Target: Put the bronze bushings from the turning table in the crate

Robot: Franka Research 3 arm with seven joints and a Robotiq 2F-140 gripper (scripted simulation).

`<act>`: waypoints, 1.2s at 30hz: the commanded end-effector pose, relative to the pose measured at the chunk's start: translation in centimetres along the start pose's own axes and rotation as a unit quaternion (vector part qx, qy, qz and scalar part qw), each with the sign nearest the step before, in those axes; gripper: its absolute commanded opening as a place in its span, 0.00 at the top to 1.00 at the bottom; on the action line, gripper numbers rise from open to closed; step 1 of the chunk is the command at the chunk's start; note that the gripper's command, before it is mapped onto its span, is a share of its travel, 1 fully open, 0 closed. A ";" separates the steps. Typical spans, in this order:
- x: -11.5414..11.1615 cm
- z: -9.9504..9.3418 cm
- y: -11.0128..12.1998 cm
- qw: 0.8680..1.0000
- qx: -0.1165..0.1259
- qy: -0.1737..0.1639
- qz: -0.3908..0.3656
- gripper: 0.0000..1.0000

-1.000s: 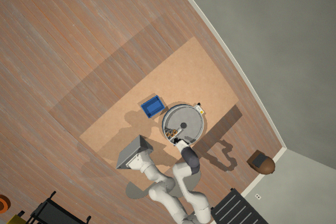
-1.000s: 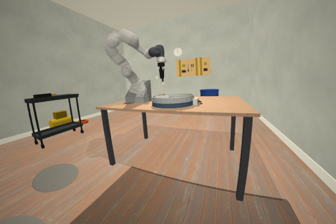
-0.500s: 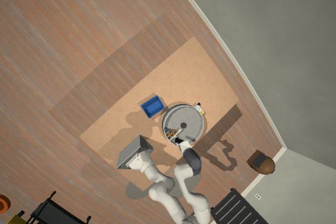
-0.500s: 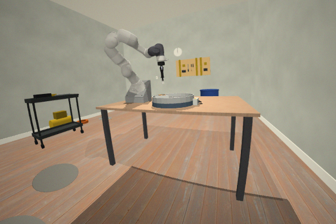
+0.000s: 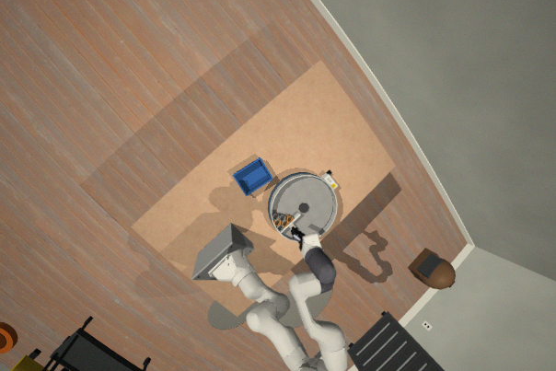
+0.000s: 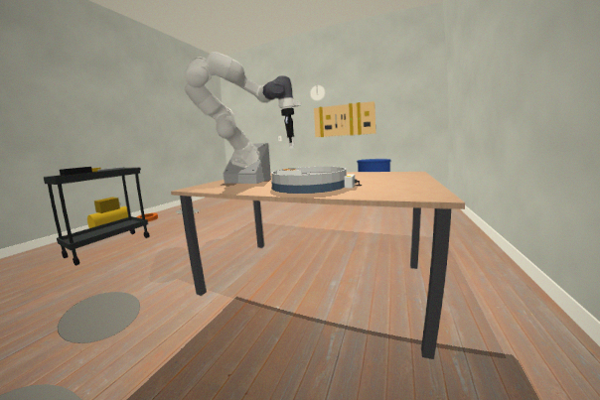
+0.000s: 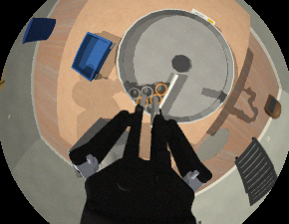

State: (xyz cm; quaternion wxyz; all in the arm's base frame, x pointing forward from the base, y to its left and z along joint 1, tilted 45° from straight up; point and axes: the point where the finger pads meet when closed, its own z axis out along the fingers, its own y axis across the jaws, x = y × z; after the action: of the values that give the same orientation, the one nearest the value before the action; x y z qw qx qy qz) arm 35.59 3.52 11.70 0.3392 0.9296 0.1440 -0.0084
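Note:
The grey turning table [image 5: 318,192] [image 6: 308,180] [image 7: 154,44] holds a close cluster of bushings near its rim, beside a pale bar. Orange-brown bronze bushings [image 7: 160,84] and grey steel bushings [image 7: 146,86] lie side by side; the fingers partly cover some in the wrist view. The blue crate [image 5: 260,186] [image 7: 103,61] stands beside the turning table, and no bushing shows in it. My gripper [image 5: 295,229] [image 6: 291,145] [image 7: 148,102] is shut to a narrow gap with nothing between its fingertips. It points down, high above the turning table's rim on the bushings' side.
The pale bar [image 5: 291,221] [image 7: 168,94] slants inward from the turning table's rim, next to the bushings. A small white box [image 5: 330,180] [image 6: 350,181] sits on its outer side. The grey arm mount [image 5: 214,254] [image 6: 246,174] stands at the wooden table's edge.

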 end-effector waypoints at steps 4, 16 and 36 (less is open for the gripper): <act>0.2 -0.3 -0.2 0.994 0.004 0.007 0.106 0.90; 0.6 -0.8 -0.1 0.978 0.014 0.014 0.206 0.90; 1.3 -1.6 0.3 0.932 0.028 0.021 0.360 0.90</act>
State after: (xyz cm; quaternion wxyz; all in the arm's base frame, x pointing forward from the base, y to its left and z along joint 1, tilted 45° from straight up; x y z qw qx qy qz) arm 36.78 4.54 12.96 0.3002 0.9401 -0.1246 0.1025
